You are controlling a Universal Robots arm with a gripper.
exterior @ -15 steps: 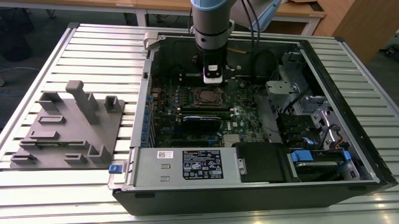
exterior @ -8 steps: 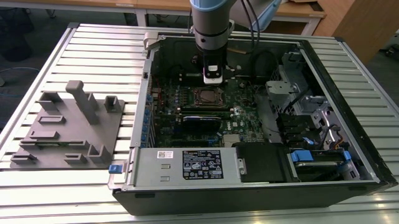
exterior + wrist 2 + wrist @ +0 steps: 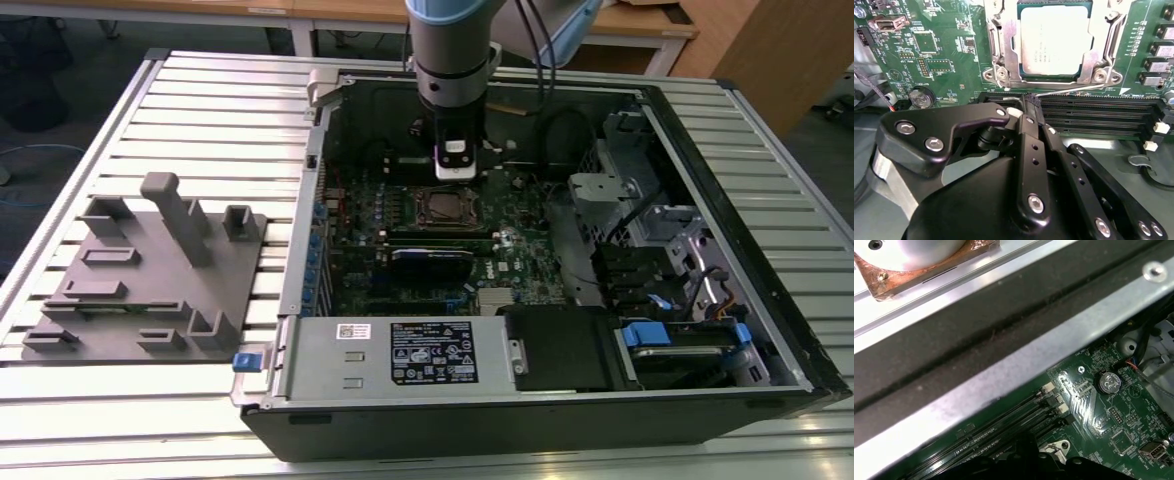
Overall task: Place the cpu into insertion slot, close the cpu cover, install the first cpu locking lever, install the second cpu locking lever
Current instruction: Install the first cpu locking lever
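Note:
The cpu [image 3: 1054, 40] lies flat in the insertion slot [image 3: 447, 207] on the green motherboard, silver top up. The cpu cover [image 3: 1006, 55] is down around it as a silver frame. A thin silver locking lever [image 3: 1074, 90] runs along the socket's edge that faces the memory slots. My gripper [image 3: 1030, 102] is shut, its tip at that lever's hooked end. Whether the fingers pinch the wire or just press on it, I cannot tell. In the exterior view the gripper [image 3: 455, 170] hangs inside the open case, just behind the socket.
Black memory slots [image 3: 1094, 112] lie under the gripper, beside the socket. A grey power supply box [image 3: 400, 352] fills the case's near side, with a drive cage and blue latch [image 3: 681, 335] on the exterior view's right. A grey fixture block [image 3: 147, 270] stands on the slatted table.

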